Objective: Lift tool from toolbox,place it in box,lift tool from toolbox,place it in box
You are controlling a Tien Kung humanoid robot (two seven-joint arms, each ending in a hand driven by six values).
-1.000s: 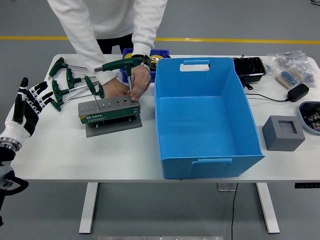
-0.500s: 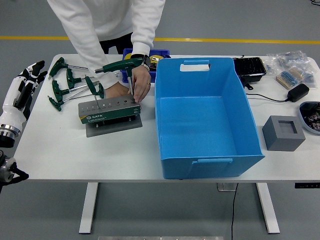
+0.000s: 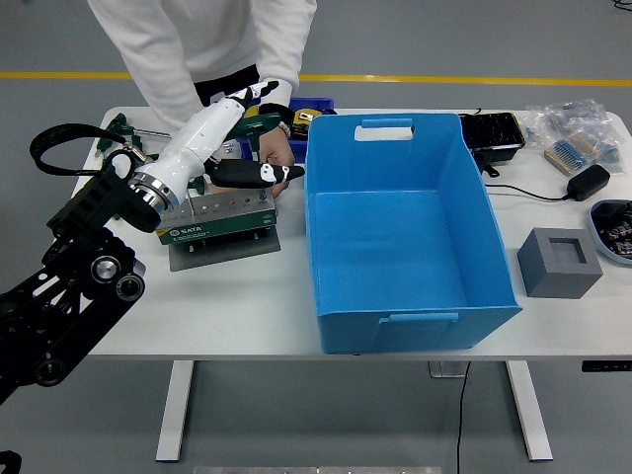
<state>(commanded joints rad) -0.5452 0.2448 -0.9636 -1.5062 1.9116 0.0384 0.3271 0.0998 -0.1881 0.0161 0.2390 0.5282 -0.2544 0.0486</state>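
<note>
Your left robot hand (image 3: 247, 133) reaches in from the left over the white table (image 3: 247, 296), with its black arm and white forearm crossing above the green and grey metal toolbox stand (image 3: 219, 219). The fingers are stretched out and grasp nothing; the black thumb (image 3: 259, 174) with a white tip points to the right, just above the stand's right end. Your right robot hand is not in the view.

At the far side of the table you see a person in a white sleeve. The person's hand (image 3: 276, 150) holds the shaft of a green T-handle hex key (image 3: 259, 126), which stands upright at the right end of the stand, just beside your robot hand. More green T-handle keys (image 3: 120, 133) lie on the table behind your forearm, partly hidden.

The large blue plastic box (image 3: 405, 232) stands to the right of the stand, and no tool lies in it. A small grey foam block (image 3: 559, 262) sits near the table's right edge.
</note>
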